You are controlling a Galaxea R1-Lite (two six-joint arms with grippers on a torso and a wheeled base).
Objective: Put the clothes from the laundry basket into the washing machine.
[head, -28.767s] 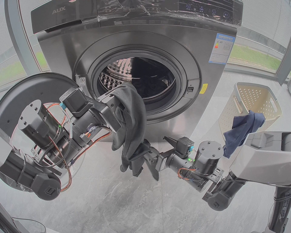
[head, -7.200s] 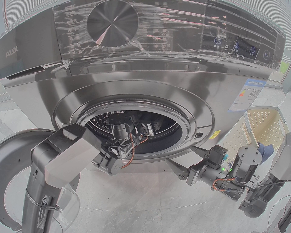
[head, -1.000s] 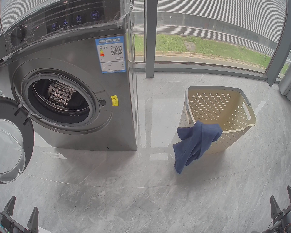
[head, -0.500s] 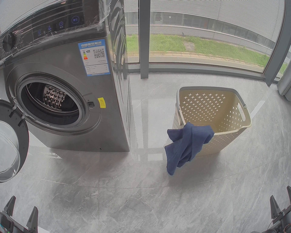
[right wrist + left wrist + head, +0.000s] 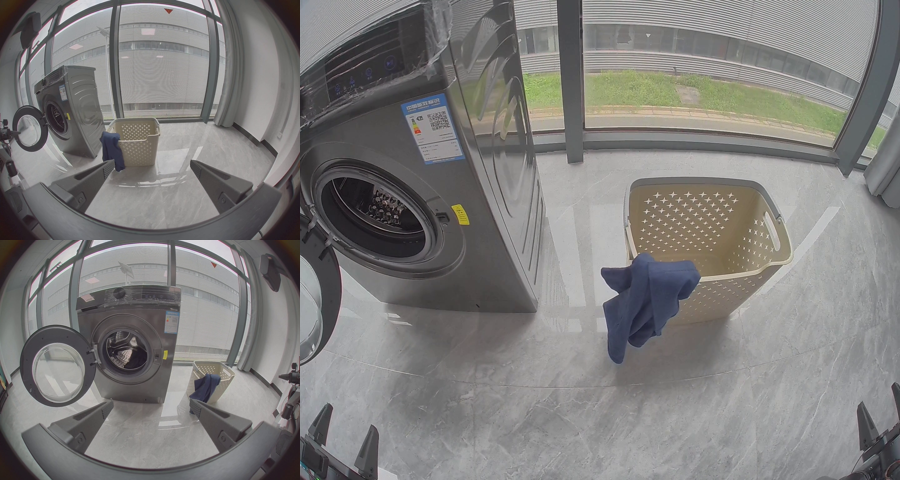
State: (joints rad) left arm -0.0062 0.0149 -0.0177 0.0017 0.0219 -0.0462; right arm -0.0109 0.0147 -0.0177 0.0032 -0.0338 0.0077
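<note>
My left end effector (image 5: 150, 404) and right end effector (image 5: 151, 164) both have their fingers wide apart, gripping nothing. Ahead, a blue garment (image 5: 644, 300) drapes over the near rim of the laundry basket (image 5: 700, 182). To its left stands the washing machine (image 5: 487, 187), its door (image 5: 57, 365) swung open. Its front carries an energy label (image 5: 432, 128) and a yellow sticker (image 5: 460, 214); I can't make out their print.

A dark blue garment (image 5: 647, 300) hangs draped over the near rim of the laundry basket (image 5: 700, 182), at the basket's 7 o'clock corner, most of it dangling outside towards the floor. The basket is cream plastic with star-shaped holes and a grey rim, and stands upright on the floor right of centre in the head view. The grey front-loading washing machine (image 5: 487, 187) stands at 10 o'clock, apart from the basket. Its round door (image 5: 57, 365) is swung fully open, and dark cloth (image 5: 136, 358) lies low in the drum.
</note>
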